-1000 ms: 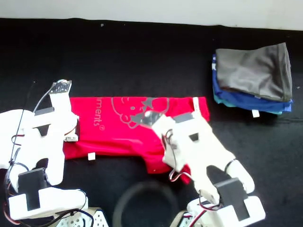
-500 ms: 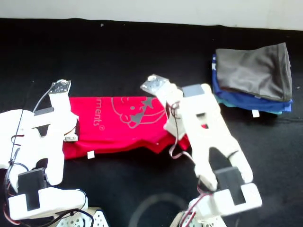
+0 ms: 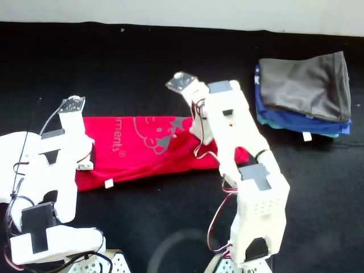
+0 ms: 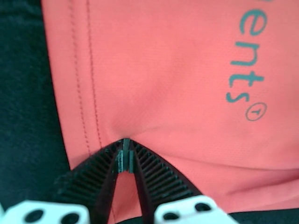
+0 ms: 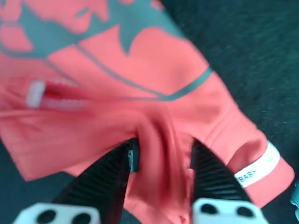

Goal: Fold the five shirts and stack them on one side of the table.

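Note:
A red shirt (image 3: 136,153) with a grey print lies spread across the middle of the black table (image 3: 142,62). My left gripper (image 4: 125,157) is shut on a pinch of the shirt's hem (image 4: 79,93), at the shirt's left end in the high view (image 3: 85,162). Over the shirt's right part, my right gripper (image 5: 161,161) is opening over a bunched ridge of red fabric (image 5: 159,135). Seen from above, this gripper (image 3: 196,126) sits under its arm, short of the shirt's far right corner. A white label (image 5: 254,170) shows on the shirt's edge.
A stack of folded shirts stands at the right side of the table, with a grey one (image 3: 307,85) on top and a blue one (image 3: 296,120) under it. Open black table lies behind and in front of the red shirt.
My right arm has swung from the shirt's near right part to the middle of its right part, drawing the hanging red flap up with it. The left arm has stayed put.

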Robot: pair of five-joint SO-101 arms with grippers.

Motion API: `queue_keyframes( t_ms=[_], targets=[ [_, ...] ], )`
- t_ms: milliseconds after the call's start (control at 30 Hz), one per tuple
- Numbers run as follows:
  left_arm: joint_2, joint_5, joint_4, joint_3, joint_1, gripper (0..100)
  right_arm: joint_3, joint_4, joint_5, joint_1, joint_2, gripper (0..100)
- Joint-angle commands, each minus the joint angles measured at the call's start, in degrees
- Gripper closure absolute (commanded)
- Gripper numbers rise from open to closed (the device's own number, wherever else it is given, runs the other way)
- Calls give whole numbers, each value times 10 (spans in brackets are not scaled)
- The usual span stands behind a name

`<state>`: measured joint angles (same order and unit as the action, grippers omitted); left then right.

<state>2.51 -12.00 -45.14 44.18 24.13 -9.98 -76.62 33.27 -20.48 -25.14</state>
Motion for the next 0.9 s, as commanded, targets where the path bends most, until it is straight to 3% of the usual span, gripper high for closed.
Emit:
queue_keyframes(
  t_ms=[0, 167, 367, 533, 767, 867],
  targets=[
    [4, 3, 18, 0, 18, 992, -59, -3, -43, 7, 4, 786],
    [4, 3, 18, 0, 18, 992, -144, -10, -117, 24, 5, 786],
    [4, 3, 18, 0, 18, 992, -223, -167, -124, 2, 4, 800],
    [4, 4, 18, 0, 18, 992, -240, -224, -126, -40, 4, 997],
    [20, 5, 13, -11, 22, 992, -203, -236, -153, -69, 16, 992],
    [70, 6, -45, -39, 21, 991, -199, -239, -168, -57, 73, 992]
  ],
)
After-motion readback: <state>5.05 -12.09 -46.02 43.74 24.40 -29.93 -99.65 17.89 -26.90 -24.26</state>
